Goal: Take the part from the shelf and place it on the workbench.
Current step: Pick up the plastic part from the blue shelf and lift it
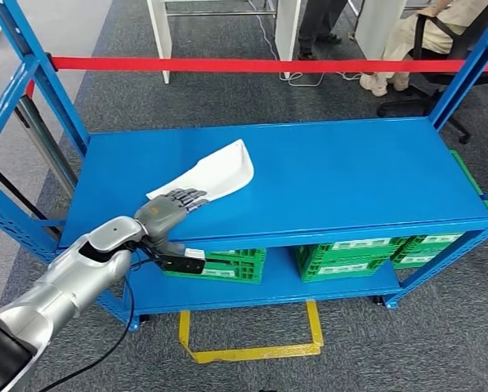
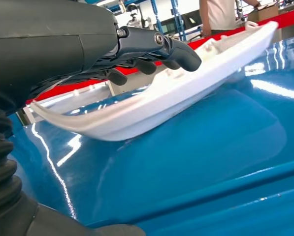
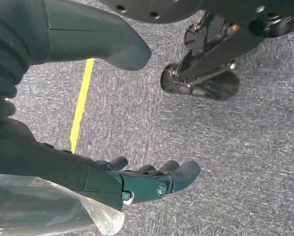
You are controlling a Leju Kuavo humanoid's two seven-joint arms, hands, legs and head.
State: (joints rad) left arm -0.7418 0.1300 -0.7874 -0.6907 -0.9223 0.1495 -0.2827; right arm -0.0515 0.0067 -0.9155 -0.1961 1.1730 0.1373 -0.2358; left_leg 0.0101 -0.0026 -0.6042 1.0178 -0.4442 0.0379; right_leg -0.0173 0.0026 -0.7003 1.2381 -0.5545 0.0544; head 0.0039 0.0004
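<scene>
A long, curved white part [image 1: 213, 173] lies on the blue shelf's top deck [image 1: 352, 175], left of centre, its wide end pointing to the right and slightly back. My left hand [image 1: 167, 211] reaches in from the shelf's front edge, with its fingers stretched out over the part's narrow near end. In the left wrist view the dark fingers [image 2: 175, 49] hover just above the white part [image 2: 167, 93] with the thumb held apart, and nothing is gripped. My right hand [image 3: 63, 162] hangs over the grey carpet with thumb and fingers spread, holding nothing.
Green crates [image 1: 352, 257] stand on the lower shelf. A red bar [image 1: 260, 64] runs across the back between the blue uprights [image 1: 50, 90]. Behind it are white table legs [image 1: 161, 33] and a seated person [image 1: 426, 33]. A yellow floor marking [image 1: 253, 353] lies in front of the shelf.
</scene>
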